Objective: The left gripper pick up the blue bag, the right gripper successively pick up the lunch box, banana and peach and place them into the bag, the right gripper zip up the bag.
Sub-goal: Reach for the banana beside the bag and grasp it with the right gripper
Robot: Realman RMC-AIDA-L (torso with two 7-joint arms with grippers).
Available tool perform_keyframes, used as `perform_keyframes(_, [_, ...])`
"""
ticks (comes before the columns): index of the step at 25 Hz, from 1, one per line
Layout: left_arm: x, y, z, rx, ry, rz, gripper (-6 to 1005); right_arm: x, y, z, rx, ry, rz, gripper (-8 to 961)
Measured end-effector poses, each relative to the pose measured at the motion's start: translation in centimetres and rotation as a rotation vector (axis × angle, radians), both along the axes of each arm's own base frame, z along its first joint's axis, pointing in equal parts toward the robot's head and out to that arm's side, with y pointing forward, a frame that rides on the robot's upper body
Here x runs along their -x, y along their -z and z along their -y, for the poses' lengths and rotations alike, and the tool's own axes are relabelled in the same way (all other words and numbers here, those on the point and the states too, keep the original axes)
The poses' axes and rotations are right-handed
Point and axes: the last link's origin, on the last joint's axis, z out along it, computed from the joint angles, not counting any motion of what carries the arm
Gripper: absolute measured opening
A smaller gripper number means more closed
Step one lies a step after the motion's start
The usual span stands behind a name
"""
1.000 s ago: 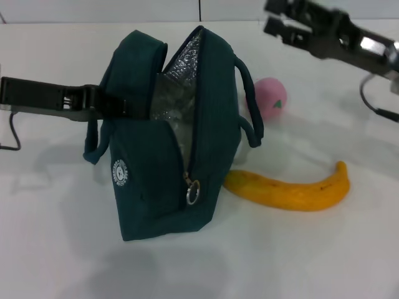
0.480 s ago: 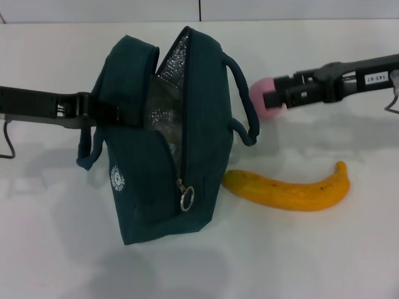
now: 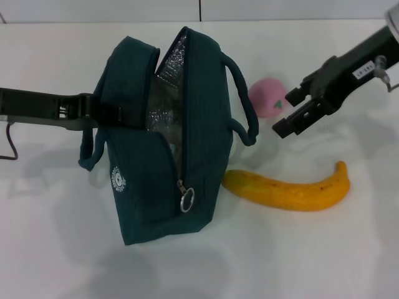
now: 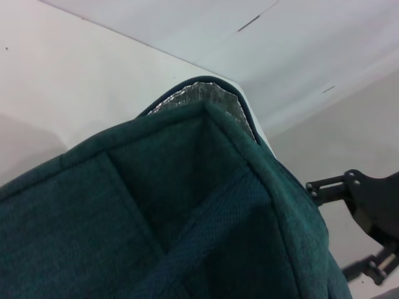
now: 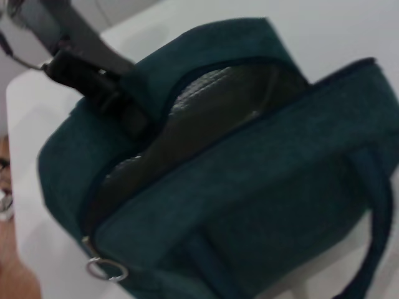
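Bag (image 3: 168,143) stands left of centre on the table (image 3: 56,249), because my left gripper (image 3: 93,111) is clamped on its left side panel to keep the zip mouth gaping. My right gripper (image 3: 293,118), fingers spread and holding nothing, hangs right of the bag, just near of the peach (image 3: 267,96) and above the banana (image 3: 290,189). The bag is the lunch box.

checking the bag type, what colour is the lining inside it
Silver, quilted foil lining inside the dark teal bag; clearest in the head view.
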Motion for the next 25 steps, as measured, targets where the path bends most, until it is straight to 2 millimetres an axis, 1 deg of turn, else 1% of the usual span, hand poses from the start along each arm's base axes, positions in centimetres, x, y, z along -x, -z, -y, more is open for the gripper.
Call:
perform_keyframes(3, [-0.1,0.0,-0.1,-0.006,0.000,-0.001,39,2.0,0.6,0.3,0.045,-0.027,0.048,875])
perform_keyframes(5, [-0.1,0.1,-0.2,-0.006,0.000,-0.001,39,2.7,1.5,0.6,0.070,-0.048,0.105,875])
perform_keyframes(6, [-0.1,0.1,-0.2,-0.005,0.000,0.000,39,3.0,2.5,0.8,0.085,-0.069,0.173,874])
perform_keyframes(9, [-0.2,0.3,-0.3,-0.001,-0.003,0.005,39,3.0,3.9,1.2,0.104,-0.097,0.270,874])
perform_keyframes(14, [-0.4,0.5,-0.6,0.003,-0.006,0.012,39,2.8,5.8,2.0,0.132,-0.140,0.383,874])
perform_keyframes(25, [-0.4,0.6,-0.8,-0.005,-0.010,0.008,39,1.5,8.5,1.8,0.103,-0.191,0.456,872])
